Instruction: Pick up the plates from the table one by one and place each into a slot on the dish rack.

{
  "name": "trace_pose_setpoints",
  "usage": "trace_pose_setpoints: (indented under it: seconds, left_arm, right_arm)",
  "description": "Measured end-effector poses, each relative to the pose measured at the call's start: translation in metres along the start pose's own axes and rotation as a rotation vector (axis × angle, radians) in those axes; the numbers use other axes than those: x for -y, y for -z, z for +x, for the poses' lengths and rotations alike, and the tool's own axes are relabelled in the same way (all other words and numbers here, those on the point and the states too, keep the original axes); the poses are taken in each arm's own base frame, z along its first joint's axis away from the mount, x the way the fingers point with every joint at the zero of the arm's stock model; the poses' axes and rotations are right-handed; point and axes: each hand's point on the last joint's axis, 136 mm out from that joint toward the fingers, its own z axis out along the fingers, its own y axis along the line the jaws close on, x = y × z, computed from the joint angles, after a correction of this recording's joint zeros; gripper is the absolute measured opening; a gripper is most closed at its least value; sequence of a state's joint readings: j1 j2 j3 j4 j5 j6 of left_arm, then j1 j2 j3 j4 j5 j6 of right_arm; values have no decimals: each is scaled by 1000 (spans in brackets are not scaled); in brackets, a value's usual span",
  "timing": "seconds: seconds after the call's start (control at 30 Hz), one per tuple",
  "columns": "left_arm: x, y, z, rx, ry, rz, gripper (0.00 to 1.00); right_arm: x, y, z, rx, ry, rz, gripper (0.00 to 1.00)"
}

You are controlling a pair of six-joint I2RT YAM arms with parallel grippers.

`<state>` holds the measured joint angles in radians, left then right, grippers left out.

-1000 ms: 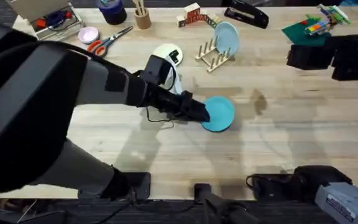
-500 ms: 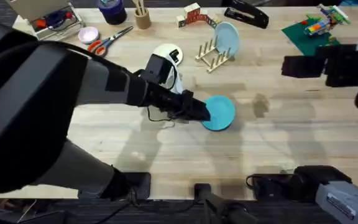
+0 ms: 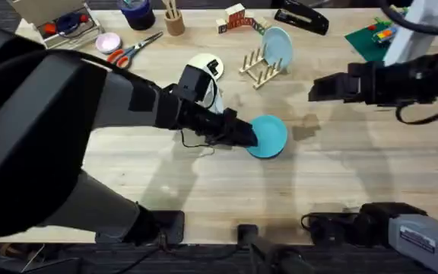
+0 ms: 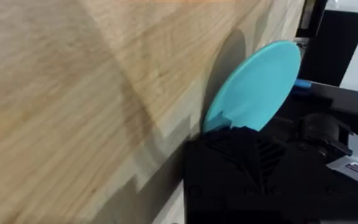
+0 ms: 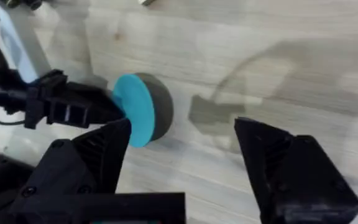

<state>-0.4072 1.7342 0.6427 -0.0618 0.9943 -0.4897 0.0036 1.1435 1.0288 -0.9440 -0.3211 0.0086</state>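
A turquoise plate (image 3: 271, 137) sits tilted near the middle of the table (image 3: 356, 167), casting a shadow beneath it. My left gripper (image 3: 246, 137) is shut on its near-left rim. The left wrist view shows the plate (image 4: 257, 84) rising out of the black fingers (image 4: 241, 155). A cream plate (image 3: 202, 63) lies behind the left wrist, partly covered by it. The dish rack (image 3: 261, 70) stands at the back with a pale blue plate (image 3: 277, 46) upright in it. My right gripper (image 3: 318, 90) hovers open to the right of the rack. Its wrist view looks down on the turquoise plate (image 5: 135, 111).
Along the back edge are orange-handled scissors (image 3: 131, 49), a small pink dish (image 3: 109, 42), a cup of sticks (image 3: 175, 23), toy blocks (image 3: 238, 17), a black stapler (image 3: 301, 17) and a green brick plate (image 3: 379, 34). Bare wood lies in front of and right of the turquoise plate.
The right arm has swung left from the table's right edge to a spot right of the rack. The left arm and the turquoise plate have barely moved.
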Motion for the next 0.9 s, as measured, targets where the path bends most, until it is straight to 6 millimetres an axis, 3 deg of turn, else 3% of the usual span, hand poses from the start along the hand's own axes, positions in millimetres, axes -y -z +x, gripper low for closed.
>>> trace_pose_setpoints:
  seconds: [0.5, 0.9]
  left_arm:
    - [-1, 0, -3, 9, 24, -10, 41]
    - [-1, 0, -3, 11, 30, -12, 41]
  right_arm:
    - [-14, -23, 10, -95, 15, -136, 995]
    - [-15, -65, 34, -171, 46, -222, 995]
